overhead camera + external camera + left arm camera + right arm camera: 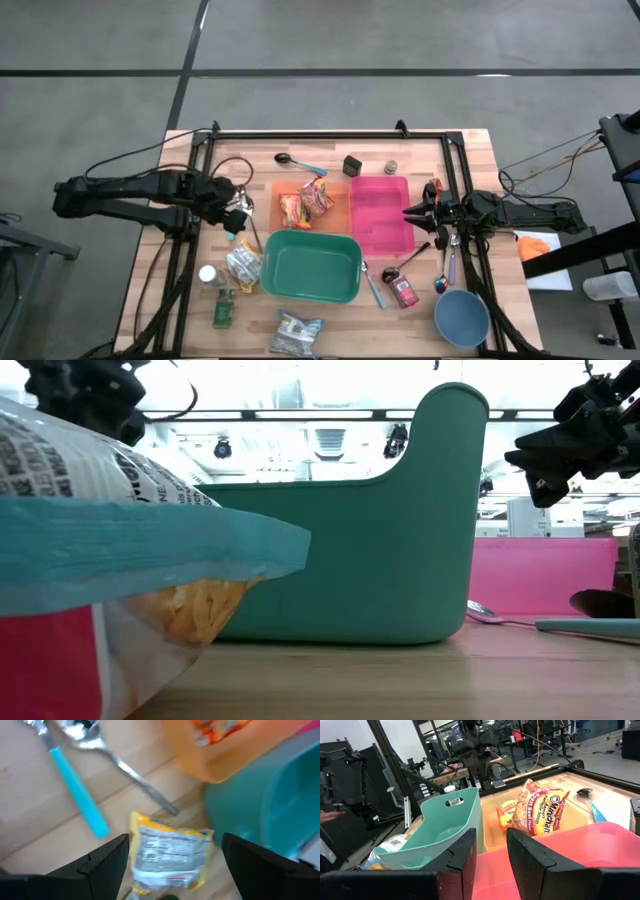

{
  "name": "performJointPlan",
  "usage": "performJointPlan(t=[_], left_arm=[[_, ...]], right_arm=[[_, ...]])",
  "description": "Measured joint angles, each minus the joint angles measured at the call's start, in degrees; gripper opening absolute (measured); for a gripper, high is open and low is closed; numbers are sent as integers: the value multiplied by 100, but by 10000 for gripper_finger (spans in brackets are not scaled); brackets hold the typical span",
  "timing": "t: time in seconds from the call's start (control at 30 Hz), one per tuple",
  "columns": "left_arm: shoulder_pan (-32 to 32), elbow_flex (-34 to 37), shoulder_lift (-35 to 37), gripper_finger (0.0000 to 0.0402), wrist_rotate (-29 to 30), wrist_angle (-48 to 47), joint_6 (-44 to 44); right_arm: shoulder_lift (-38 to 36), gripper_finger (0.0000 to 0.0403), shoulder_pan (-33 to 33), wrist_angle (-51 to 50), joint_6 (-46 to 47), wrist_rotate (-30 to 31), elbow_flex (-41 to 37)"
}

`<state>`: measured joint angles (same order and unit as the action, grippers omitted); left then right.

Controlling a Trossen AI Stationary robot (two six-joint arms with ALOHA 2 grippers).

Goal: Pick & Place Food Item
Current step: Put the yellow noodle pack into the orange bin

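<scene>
A silver packet with yellow edges lies flat on the wood next to the teal bin; the high view shows it too. My left gripper hangs open above the packet, pointing steeply down, one finger to each side and clear of it. It also shows at the table's left side. Two ramen packets lie on the orange tray. My right gripper waits level over the pink tray, slightly open and holding nothing.
A blue-handled utensil and a metal spoon lie close to the packet. A green packet, a crisp bag, a small bottle, a blue bowl, a red can and more spoons lie around the bin.
</scene>
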<state>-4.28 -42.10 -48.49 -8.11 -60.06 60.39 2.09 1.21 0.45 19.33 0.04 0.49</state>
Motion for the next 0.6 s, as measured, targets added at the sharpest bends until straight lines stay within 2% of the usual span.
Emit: performJointPlan(t=[0.33,0.6], left_arm=[[23,1240,2,321,-1018,1280,167],[23,1801,1,321,-1145,1720,313]], right_arm=[[0,107,0,0,1,0,0],[0,107,-2,0,0,2,2]])
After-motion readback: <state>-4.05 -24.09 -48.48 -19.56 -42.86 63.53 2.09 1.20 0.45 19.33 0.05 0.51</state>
